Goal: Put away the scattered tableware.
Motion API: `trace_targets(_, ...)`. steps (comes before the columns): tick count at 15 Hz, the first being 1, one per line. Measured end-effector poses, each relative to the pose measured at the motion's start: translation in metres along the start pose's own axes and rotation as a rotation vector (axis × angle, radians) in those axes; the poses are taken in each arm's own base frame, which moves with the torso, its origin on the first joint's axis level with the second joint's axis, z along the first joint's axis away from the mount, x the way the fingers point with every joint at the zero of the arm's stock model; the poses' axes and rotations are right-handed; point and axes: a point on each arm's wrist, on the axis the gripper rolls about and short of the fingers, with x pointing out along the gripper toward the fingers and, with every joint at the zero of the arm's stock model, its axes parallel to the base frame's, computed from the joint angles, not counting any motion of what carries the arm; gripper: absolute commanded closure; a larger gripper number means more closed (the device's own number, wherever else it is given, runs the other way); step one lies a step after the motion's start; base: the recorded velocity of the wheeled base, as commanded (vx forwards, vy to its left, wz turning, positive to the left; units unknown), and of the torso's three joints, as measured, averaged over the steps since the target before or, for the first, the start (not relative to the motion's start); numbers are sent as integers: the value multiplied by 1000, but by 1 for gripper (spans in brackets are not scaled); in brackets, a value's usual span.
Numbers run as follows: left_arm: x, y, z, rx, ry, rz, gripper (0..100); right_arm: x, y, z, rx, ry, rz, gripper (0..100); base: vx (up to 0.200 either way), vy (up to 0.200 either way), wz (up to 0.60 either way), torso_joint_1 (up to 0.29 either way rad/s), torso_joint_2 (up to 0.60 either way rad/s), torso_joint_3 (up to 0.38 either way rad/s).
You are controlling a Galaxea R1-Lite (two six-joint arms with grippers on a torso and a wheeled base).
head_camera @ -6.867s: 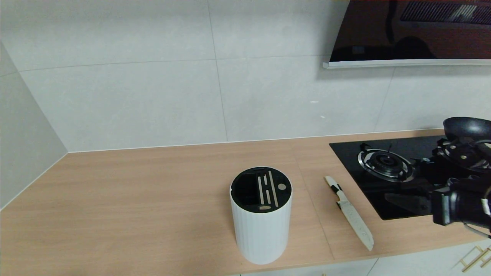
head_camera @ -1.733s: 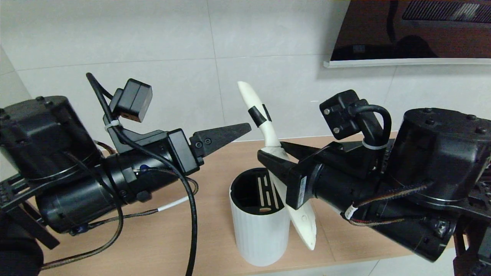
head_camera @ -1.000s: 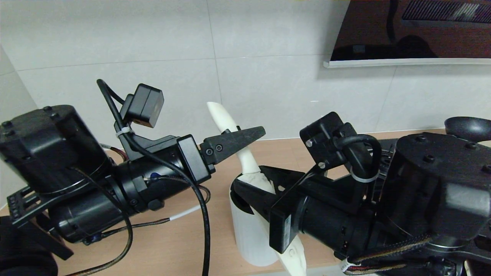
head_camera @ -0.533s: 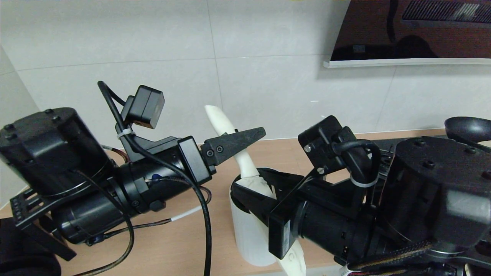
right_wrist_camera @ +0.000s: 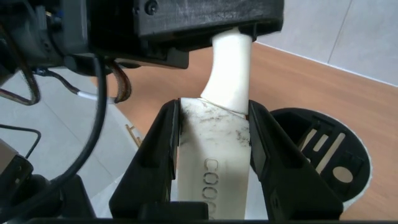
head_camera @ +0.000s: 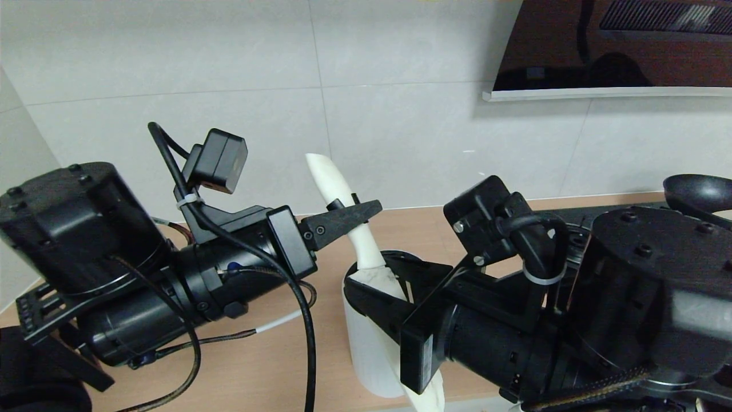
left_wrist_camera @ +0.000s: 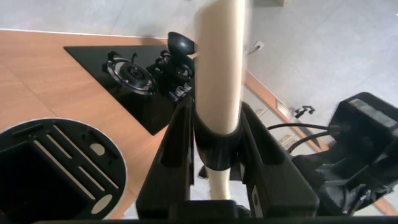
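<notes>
A white knife with a cream handle and a black band is held tilted in the air between both arms. My left gripper is shut on the handle at the black band. My right gripper is shut across the width of the blade, just above the white cylindrical knife holder. The blade's lower end hangs past the holder's front side, outside it. The holder's black slotted top lies below the left gripper and beside the right gripper.
The holder stands on a wooden counter near its front edge. A black gas stove with a dark pan is on the right. A tiled wall runs behind, with a range hood at upper right.
The right arm brought the knife from the counter up over the holder. In the last half second the left gripper's fingers closed on the handle; the knife barely moved.
</notes>
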Motion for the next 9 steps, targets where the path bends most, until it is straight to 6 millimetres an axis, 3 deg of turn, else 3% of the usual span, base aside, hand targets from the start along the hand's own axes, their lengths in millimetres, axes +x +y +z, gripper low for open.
trace_targets(6, -1, -2, 1, 0, -6, -5, 100, -1, 0, 2, 2, -8, -1, 100, 0, 0, 0, 0, 0, 0)
trace_targets(7, -1, -2, 1, 1, -6, -6, 100, -1, 0, 3, 3, -9, -1, 0, 0, 0, 0, 0, 0, 0)
trace_targets(9, -1, -4, 2, 2, -7, -10, 100, -1, 0, 4, 5, -16, -3, 0, 0, 0, 0, 0, 0, 0)
